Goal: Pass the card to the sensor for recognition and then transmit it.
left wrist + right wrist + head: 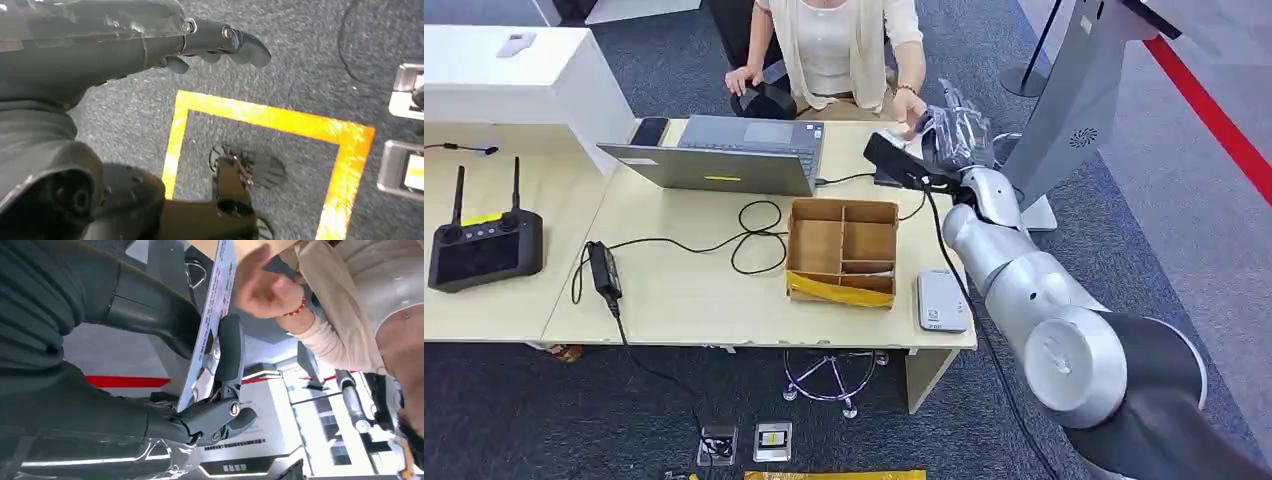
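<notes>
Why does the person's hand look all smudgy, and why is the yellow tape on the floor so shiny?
Right wrist view: the person's hand is smeared by motion blur beside the card. Left wrist view: light glares off the yellow tape. Head view: sharp and evenly lit.

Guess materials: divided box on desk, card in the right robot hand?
Divided box: looks like brown corrugated cardboard, matte, thin partition walls, yellow tape along its front edge. Card: thin, stiff white sheet with printed text, held edge-on by the right robot hand; plastic or coated paper, can't tell which.
</notes>
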